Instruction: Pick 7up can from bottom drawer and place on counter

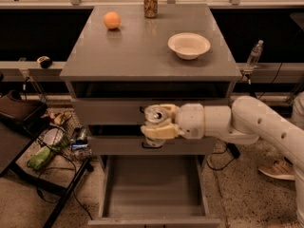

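The 7up can, a small silver-topped whitish drink can, sits clamped between the cream jaws of the gripper. The gripper hangs in front of the upper drawers, above the open, wide grey bottom drawer. The pick looks done. What is left is the lift onto the flat grey counter, where an orange ball, a brown-gold can and a white bowl stand.

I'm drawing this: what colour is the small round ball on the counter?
Orange ball, camera view. Gripper holds silver-topped 7up can before drawers.
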